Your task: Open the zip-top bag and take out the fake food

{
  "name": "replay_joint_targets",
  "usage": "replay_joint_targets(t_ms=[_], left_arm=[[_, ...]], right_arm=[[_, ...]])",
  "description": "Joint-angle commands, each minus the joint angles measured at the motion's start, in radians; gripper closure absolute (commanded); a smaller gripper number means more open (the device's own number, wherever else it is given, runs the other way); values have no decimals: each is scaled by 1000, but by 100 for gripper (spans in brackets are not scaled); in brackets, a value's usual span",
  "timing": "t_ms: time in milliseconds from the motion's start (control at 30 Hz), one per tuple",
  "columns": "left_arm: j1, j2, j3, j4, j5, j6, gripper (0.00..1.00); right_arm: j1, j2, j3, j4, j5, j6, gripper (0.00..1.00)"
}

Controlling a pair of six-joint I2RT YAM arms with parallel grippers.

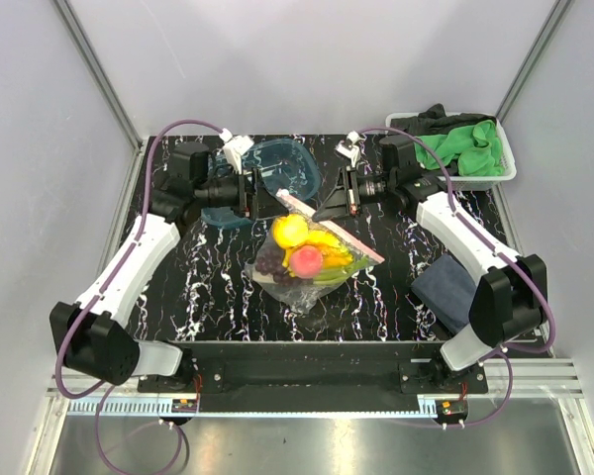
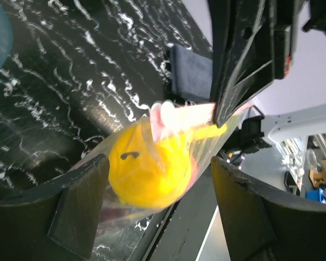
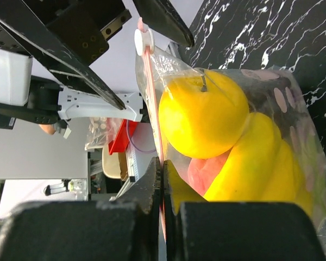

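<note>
The left claw (image 2: 158,163) reaches in from the left with its two fingers (image 2: 81,201) standing wide apart. The far corner of the zip-top bag (image 1: 307,292) sits in the gap between them, with the lemon (image 2: 146,174) bulging through the clear film. Whether either pad touches the plastic cannot be told from the left wrist view. Just behind this claw, a blue-tinted clear tray (image 1: 295,158) lies on the black marbled surface (image 1: 208,277).

The bag is in the middle of the surface, between the two claws. All of the fake food (image 1: 307,252) is inside it: the lemon at the far end, a yellow banana bunch (image 1: 329,242), a pink-red peach (image 1: 307,260) and dark grapes (image 1: 270,264) on the left. The pink zip strip (image 1: 361,247) runs along the bag's right edge. A white slider (image 3: 144,41) at the strip's far end lies between the left claw's fingers.

The right claw (image 3: 163,168) comes in from the right. Its fingers are pressed together on the zip strip, pinching the bag by that edge.

Farther right, a dark blue cloth (image 1: 445,285) lies on the surface near the right arm. At the far right corner, a white bin (image 1: 505,168) holds a green cloth (image 1: 470,146) and a black cloth (image 1: 431,119).
</note>
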Motion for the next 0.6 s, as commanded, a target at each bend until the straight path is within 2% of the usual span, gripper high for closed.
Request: replay_joint_targets(t_ms=[0, 33, 133, 333, 433, 467, 500, 533, 567], left_arm=[[11, -16, -85, 278, 125, -104, 26], [14, -20, -106, 380, 150, -144, 32], [11, -36, -182, 517, 161, -254, 45], [13, -63, -236, 539, 202, -284, 56], [13, -63, -248, 575, 211, -310, 66], [13, -63, -249, 585, 211, -317, 84], [13, -63, -247, 588, 211, -321, 90], [13, -65, -241, 585, 210, -324, 98], [11, -69, -238, 577, 207, -321, 100]], right_arm=[[7, -50, -15, 45, -72, -8, 100], [8, -52, -22, 46, -73, -5, 100], [8, -62, -37, 50, -66, 0, 100], [10, -72, -54, 92, -46, 35, 100], [10, -72, -62, 117, -49, 58, 100], [10, -78, -62, 117, -44, 59, 100], [10, -76, -62, 112, -40, 62, 100], [10, -82, -55, 108, -20, 61, 94], [10, -84, -48, 97, -7, 56, 85]])
